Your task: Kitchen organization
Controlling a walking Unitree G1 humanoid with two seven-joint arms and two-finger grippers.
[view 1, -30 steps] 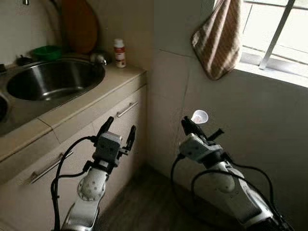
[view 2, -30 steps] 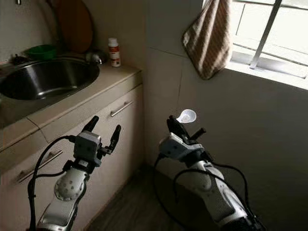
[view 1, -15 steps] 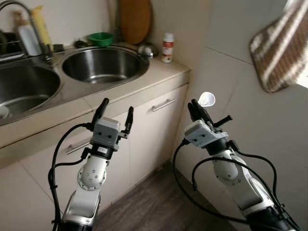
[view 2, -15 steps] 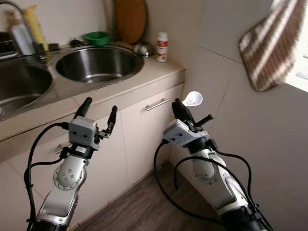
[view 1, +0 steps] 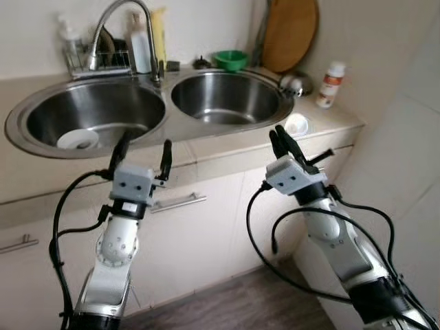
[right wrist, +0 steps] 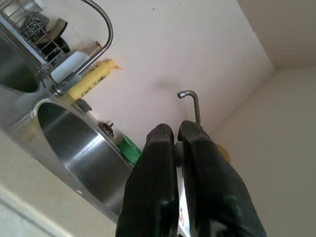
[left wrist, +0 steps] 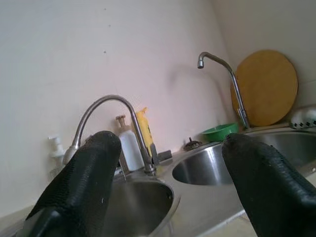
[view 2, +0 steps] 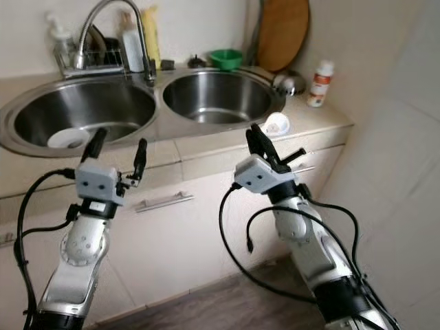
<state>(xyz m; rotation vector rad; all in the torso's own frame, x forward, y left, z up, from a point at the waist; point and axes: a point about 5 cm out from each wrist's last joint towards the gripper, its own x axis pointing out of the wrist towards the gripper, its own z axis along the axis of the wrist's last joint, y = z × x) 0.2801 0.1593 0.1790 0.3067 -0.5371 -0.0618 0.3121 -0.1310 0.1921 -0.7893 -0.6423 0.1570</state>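
Note:
My right gripper (view 1: 278, 136) is raised in front of the counter edge, shut on the handle of a small white plastic scoop (view 1: 297, 124). The scoop's bowl sticks up above the fingertips. In the right wrist view the two fingers (right wrist: 160, 148) press together on a thin white strip. My left gripper (view 1: 145, 146) is open and holds nothing; it hovers before the counter edge, in front of the left basin. The double steel sink (view 1: 167, 115) lies ahead, with a white dish (view 1: 77, 139) in its left basin.
A curved faucet (view 1: 118, 19), soap bottles (view 1: 139, 48) and a wire rack stand behind the sink. At the back right are a green bowl (view 1: 230, 59), a round wooden board (view 1: 292, 34) and a white bottle (view 1: 331, 84). Cabinet handles (view 1: 177, 202) run below. A tiled wall closes the right.
The camera has swung left: window and hanging towel have left the picture, and the double sink now faces me. Both grippers keep their state, the right still holding the scoop.

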